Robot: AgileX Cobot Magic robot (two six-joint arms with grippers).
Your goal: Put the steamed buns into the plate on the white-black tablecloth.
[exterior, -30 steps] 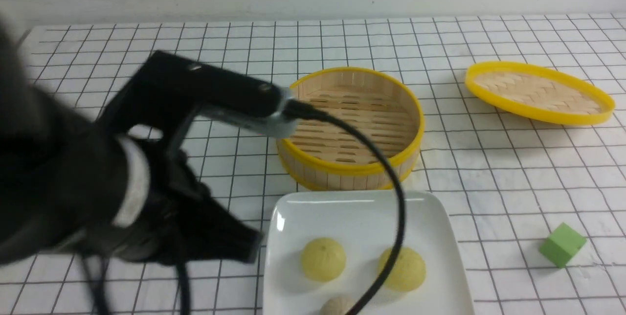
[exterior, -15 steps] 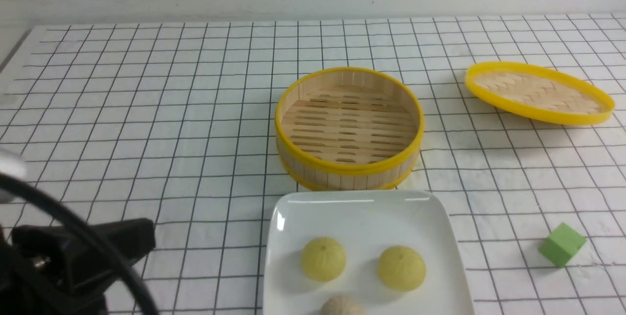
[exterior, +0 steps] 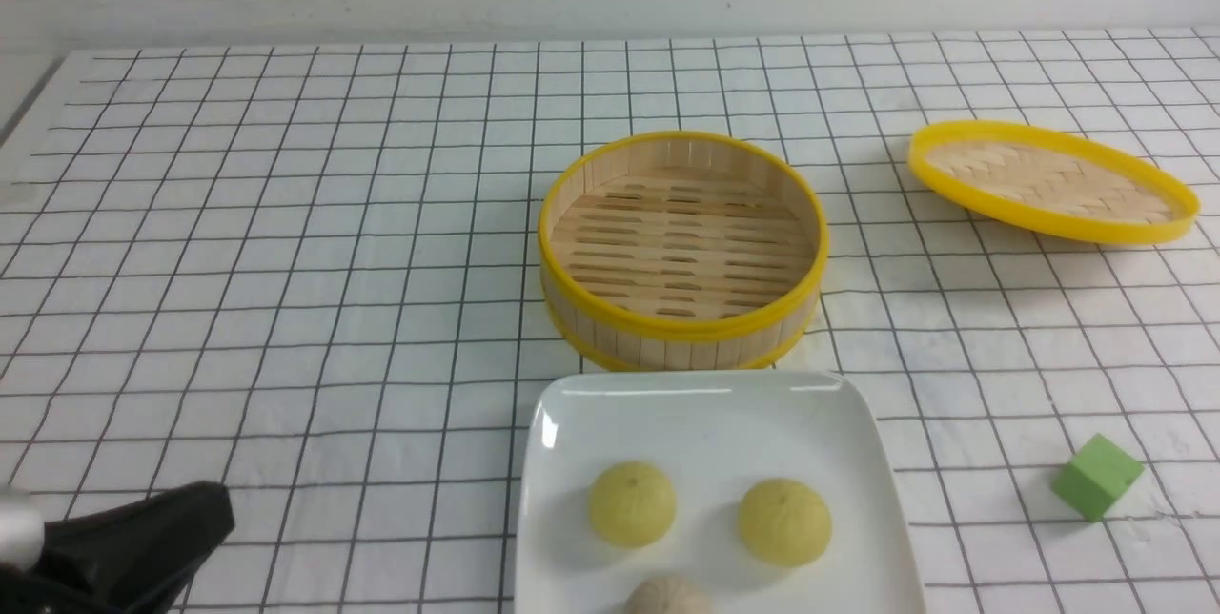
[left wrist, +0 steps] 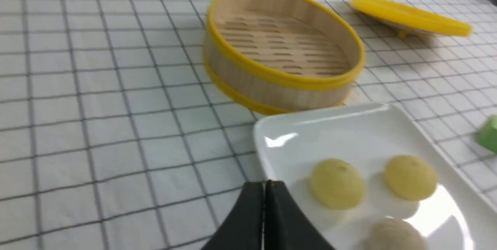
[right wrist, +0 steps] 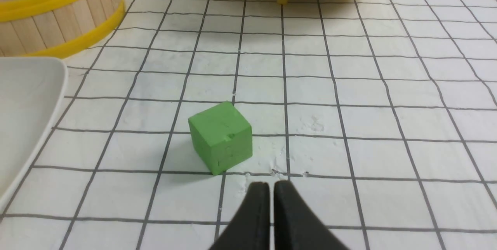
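Three buns sit on the plate

The two yellow-green buns (exterior: 632,504) (exterior: 784,522) and the beige bun (exterior: 667,595) rest in the white plate (exterior: 810,423), lower centre of the front view, on the checked tablecloth (exterior: 381,309). The steamer (exterior: 681,252), upper centre, is empty. The left claw (left wrist: 266,219) and right claw (right wrist: 264,219) both have their fingers together.

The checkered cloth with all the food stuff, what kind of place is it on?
Maybe a pretend-kitchen table for robot practice: a round yellow-rimmed bamboo steamer, a glossy white square plate of small round buns.
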